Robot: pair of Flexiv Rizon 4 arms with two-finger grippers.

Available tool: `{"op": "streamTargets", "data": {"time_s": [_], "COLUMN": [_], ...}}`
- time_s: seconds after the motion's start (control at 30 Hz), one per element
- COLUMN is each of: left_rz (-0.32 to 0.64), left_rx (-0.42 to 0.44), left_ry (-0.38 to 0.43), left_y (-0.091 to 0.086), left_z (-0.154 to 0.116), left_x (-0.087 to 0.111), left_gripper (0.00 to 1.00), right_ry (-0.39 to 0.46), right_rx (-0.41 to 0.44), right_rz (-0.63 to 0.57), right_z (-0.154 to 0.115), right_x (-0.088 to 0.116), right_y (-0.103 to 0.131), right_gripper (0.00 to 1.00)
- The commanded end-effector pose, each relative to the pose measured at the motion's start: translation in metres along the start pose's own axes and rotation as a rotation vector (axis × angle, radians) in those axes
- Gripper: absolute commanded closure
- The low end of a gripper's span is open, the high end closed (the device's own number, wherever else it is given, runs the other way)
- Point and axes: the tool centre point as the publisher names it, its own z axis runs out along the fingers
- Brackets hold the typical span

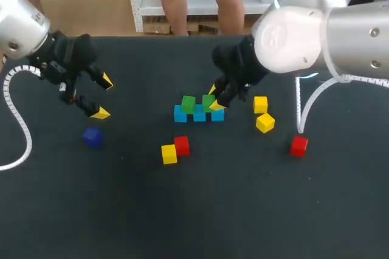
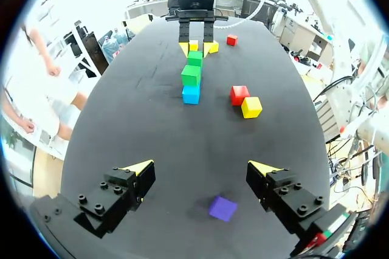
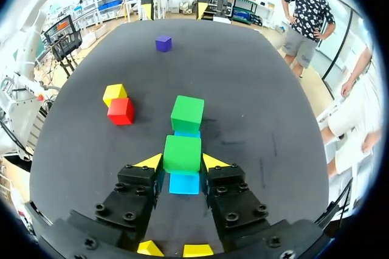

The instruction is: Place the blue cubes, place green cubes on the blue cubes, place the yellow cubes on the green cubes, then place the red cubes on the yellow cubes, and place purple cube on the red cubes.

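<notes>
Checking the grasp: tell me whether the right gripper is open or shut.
Shut on the green cube: both yellow tips of the right gripper touch its sides, and it sits on a blue cube.

head view: right gripper [image 1: 216, 98] hides a small part of the green cube [image 1: 207, 102] it grips | right arm [image 1: 292, 40] covers the table's [image 1: 182, 210] far edge toward its right corner | left wrist view: blue cubes [image 2: 191, 94] end-on — only the nearest shows | right wrist view: two yellow cubes [image 3: 197, 250] cut off under the gripper body
</notes>
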Motion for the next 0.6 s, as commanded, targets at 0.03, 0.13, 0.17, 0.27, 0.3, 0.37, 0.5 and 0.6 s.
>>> {"op": "streamTargets", "data": {"time_s": [0.03, 0.13, 0.17, 0.27, 0.3, 0.37, 0.5, 0.6], "left_rz": [0.003, 0.003, 0.003, 0.003, 0.003, 0.003, 0.003, 0.003], "left_rx": [-0.003, -0.003, -0.003, -0.003, -0.003, -0.003, -0.003, -0.003], "left_ry": [-0.005, -0.005, -0.005, -0.005, -0.005, -0.005, -0.005, -0.005], "left_y": [-0.0009, -0.0009, -0.0009, -0.0009, -0.0009, -0.0009, -0.0009, -0.0009], "left_z": [0.0002, 0.0002, 0.0002, 0.0002, 0.0002, 0.0002, 0.0002, 0.0002], "left_x": [0.0017, 0.0017, 0.0017, 0.0017, 0.0017, 0.0017, 0.0017, 0.0017], "left_gripper": [0.0, 0.0, 0.0, 0.0, 0.0, 0.0, 0.0, 0.0], "right_ry": [-0.004, -0.005, -0.005, -0.005, -0.005, -0.005, -0.003, -0.003], "right_rx": [-0.004, -0.005, -0.005, -0.005, -0.004, -0.004, -0.004, -0.004], "right_rz": [0.0, 0.002, 0.002, 0.004, 0.005, 0.005, 0.006, 0.007], "right_z": [0.0014, 0.0023, 0.0023, 0.0024, 0.0023, 0.0023, 0.002, 0.0021], "right_x": [-0.0006, -0.0007, -0.0007, 0.0, 0.0001, 0.0002, 0.0013, 0.0021], "right_y": [-0.0025, -0.0031, -0.0031, -0.0037, -0.0037, -0.0038, -0.0043, -0.0047], "right_gripper": [1.0, 1.0, 1.0, 1.0, 1.0, 1.0, 1.0, 1.0]}}
